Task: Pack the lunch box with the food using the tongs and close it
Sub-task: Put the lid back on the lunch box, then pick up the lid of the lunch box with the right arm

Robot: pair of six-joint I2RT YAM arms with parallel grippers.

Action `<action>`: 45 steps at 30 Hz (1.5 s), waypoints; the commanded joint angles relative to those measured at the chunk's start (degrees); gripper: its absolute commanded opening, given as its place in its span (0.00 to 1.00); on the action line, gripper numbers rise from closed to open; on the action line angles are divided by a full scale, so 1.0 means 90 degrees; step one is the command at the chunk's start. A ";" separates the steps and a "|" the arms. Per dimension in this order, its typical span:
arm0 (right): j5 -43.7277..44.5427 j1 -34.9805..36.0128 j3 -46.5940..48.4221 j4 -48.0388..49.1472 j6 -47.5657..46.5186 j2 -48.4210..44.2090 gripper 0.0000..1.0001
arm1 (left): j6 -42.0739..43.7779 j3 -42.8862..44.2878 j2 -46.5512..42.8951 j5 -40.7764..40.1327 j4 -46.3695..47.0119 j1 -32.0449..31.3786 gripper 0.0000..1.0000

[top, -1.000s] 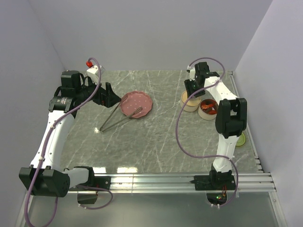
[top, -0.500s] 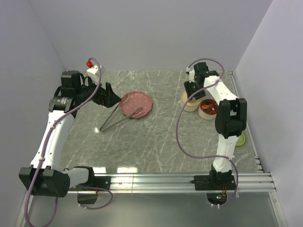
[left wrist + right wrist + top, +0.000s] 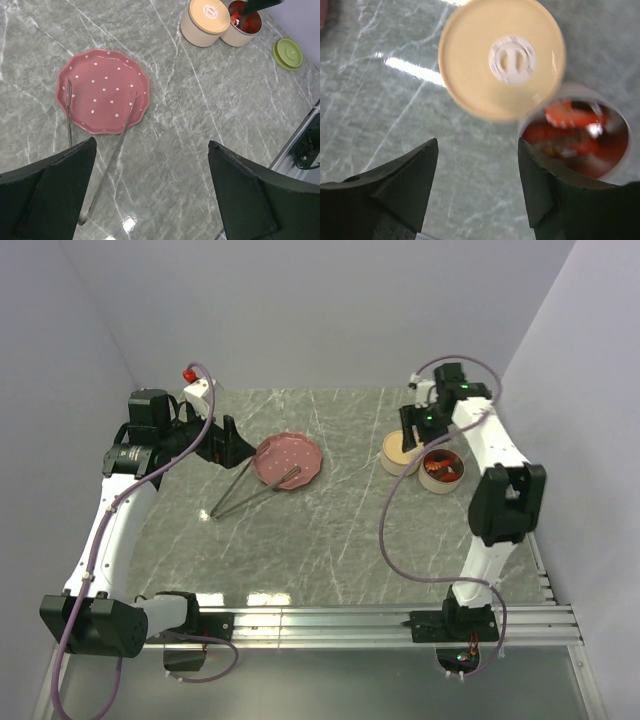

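Here, the left gripper (image 3: 234, 445) hangs over the upper left of the marble table (image 3: 330, 530), released, its jaws spread wide with nothing between them. In the left wrist view its two black fingers (image 3: 47, 195) fill the lower corners, and only tabletop and the tongs show in the gap. Just beside this gripper, toward the centre of the overhead view, sits the pink dotted plate (image 3: 290, 460). The tongs (image 3: 248, 490) lie flat with their joined end toward the lower left of that view and their two thin tips resting on the plate, one along its left rim and one across its lower right part. The food (image 3: 570, 120), red-orange pieces with something darker among them, sits inside the open container (image 3: 442, 471) at the right of the table; the pieces are too blurred in the right wrist view to tell apart. Just left of that container, seemingly touching it, stands the lidded container (image 3: 400, 453), cream with a pale round fitting at the middle of its top. The right gripper (image 3: 410, 436) hangs above these two containers, also unclenched: in the right wrist view its dark fingers (image 3: 395, 190) stand apart along the bottom edge, grasping nothing. A green lid (image 3: 288, 53) lies alone at the upper right of the left wrist view, near the open container but apart from it.
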 commanded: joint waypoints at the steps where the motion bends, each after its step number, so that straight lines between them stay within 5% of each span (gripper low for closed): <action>1: -0.0430 -0.0682 -0.0332 -0.0424 -0.0337 -0.1290 0.73 | 0.0158 0.0205 -0.0181 0.0310 0.0125 0.0031 0.99; 5: -0.0363 -0.1260 -0.1122 -0.0609 -0.0960 -0.2149 0.75 | 0.0149 0.0137 -0.0200 0.0457 0.0222 0.0031 0.99; 14: 0.0691 -0.2295 -0.3824 -0.0338 -0.2210 -0.3653 0.59 | 0.0188 0.0118 -0.0210 0.0691 0.0242 0.0031 0.99; 20: 0.1102 -0.2579 -0.5116 0.0658 -0.2535 -0.3627 0.53 | 0.0256 0.0039 -0.0269 0.0769 0.0242 0.0031 0.99; 45: 0.1113 -0.3077 -0.5157 0.1450 -0.3228 -0.2425 0.44 | 0.0559 0.0440 0.0005 0.1121 -0.0168 0.0031 0.99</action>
